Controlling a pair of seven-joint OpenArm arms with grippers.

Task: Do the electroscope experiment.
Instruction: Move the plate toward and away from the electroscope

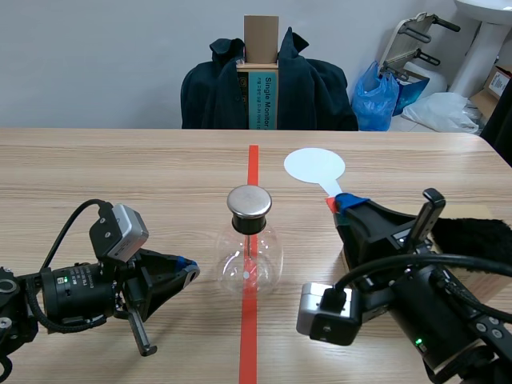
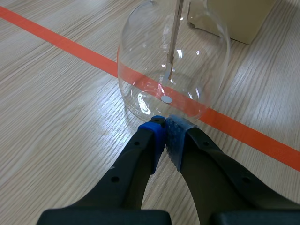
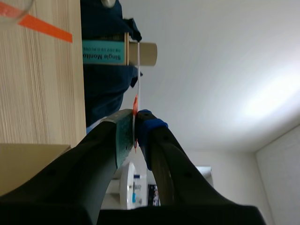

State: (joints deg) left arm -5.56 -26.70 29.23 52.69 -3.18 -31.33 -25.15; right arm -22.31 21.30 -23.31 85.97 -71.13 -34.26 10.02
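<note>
The electroscope, a clear glass flask (image 1: 250,258) with a metal cap (image 1: 250,202), stands on the red tape line at the table's middle. In the left wrist view a thin metal rod (image 2: 174,42) hangs inside the flask (image 2: 206,70). My left gripper (image 1: 189,270) is shut on nothing, its tips (image 2: 164,124) just short of the flask, to its left. My right gripper (image 1: 349,203) is shut on the handle of a paddle with a white disc (image 1: 314,166), to the right of the flask. The right wrist view shows the paddle (image 3: 138,70) edge-on between the pads (image 3: 136,126).
A beige box (image 1: 349,258) sits under my right arm, also seen past the flask (image 2: 234,18). A black furry cloth (image 1: 474,234) lies at the right edge. A chair draped with a dark jacket (image 1: 304,88) stands behind the table's far edge.
</note>
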